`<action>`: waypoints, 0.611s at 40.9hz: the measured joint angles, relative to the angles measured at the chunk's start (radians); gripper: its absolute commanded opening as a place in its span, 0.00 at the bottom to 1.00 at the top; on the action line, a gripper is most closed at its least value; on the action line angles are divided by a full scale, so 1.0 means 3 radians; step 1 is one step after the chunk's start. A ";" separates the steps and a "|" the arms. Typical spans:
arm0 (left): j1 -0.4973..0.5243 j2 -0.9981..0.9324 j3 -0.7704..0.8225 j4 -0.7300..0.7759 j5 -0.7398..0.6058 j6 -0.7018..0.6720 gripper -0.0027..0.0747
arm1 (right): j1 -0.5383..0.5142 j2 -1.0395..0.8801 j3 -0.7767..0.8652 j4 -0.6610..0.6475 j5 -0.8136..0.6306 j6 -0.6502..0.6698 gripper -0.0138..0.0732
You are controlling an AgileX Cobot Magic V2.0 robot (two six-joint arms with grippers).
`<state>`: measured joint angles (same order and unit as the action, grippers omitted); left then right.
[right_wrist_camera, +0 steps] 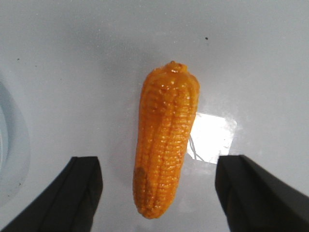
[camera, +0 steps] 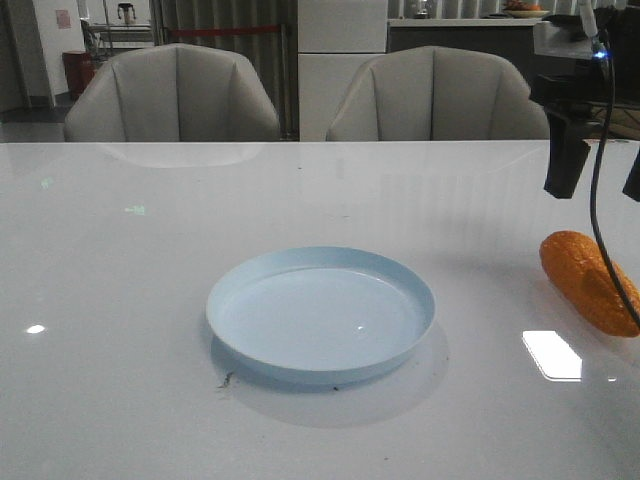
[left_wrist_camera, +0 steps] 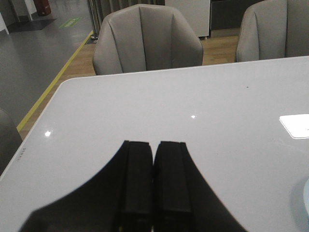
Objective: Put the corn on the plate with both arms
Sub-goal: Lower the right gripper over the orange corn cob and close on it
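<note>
The orange corn (camera: 585,280) lies on the white table at the right, apart from the pale blue plate (camera: 232,300), which sits empty at the middle. My right gripper (camera: 600,175) hangs open above the corn, not touching it. In the right wrist view the corn (right_wrist_camera: 166,140) lies lengthwise between the spread fingers of the right gripper (right_wrist_camera: 159,162), with a gap on each side. The plate's rim (right_wrist_camera: 9,145) shows at that view's edge. My left gripper (left_wrist_camera: 154,145) is shut and empty over bare table; it is out of the front view.
Two grey armchairs (camera: 175,95) (camera: 435,95) stand behind the table's far edge. A bright light reflection (camera: 552,355) lies on the table next to the corn. A black cable (camera: 600,215) hangs from the right arm in front of the corn.
</note>
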<state>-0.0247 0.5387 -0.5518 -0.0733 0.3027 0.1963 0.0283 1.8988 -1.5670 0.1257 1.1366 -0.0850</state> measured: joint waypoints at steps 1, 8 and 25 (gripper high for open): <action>0.0000 0.0000 0.0000 0.0000 0.0000 0.0000 0.15 | 0.0000 0.0000 0.0000 0.0000 -0.0016 0.0000 0.84; 0.0000 0.0000 0.0000 0.0000 0.0000 0.0000 0.15 | 0.0000 0.0067 -0.0028 0.0000 -0.0100 0.0000 0.84; 0.0000 0.0000 0.0000 0.0000 0.0000 0.0000 0.15 | 0.0000 0.0341 -0.0027 0.0000 -0.0241 0.0007 0.84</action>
<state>-0.0247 0.5387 -0.5518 -0.0733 0.3027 0.1963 0.0283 2.0010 -1.5752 0.1257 1.0642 -0.0830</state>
